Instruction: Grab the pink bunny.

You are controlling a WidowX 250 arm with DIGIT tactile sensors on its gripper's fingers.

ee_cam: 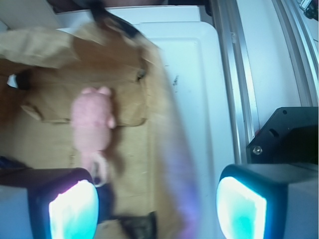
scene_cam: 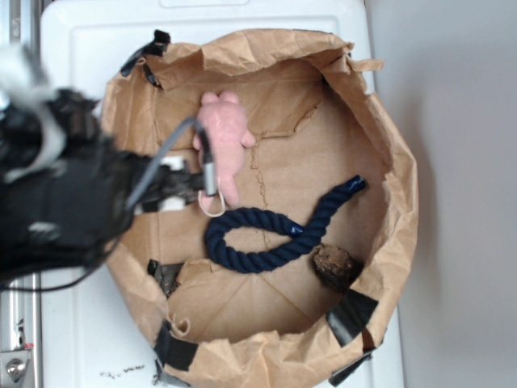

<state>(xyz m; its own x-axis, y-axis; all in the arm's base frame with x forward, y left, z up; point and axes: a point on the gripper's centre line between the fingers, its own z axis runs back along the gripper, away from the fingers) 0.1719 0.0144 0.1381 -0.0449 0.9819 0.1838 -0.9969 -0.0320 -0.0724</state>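
I have 2 views. My exterior camera looks straight down from high up on the whole paper bag (scene_cam: 388, 242). My wrist camera sits low and close, behind the gripper (ee_cam: 157, 206), looking past its fingers. Both show the pink bunny (scene_cam: 224, 141) and bag.

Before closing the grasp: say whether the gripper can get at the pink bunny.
Probably yes. The pink bunny lies uncovered on the brown paper, clear of the blue rope; the gripper is open beside it, not yet around it.
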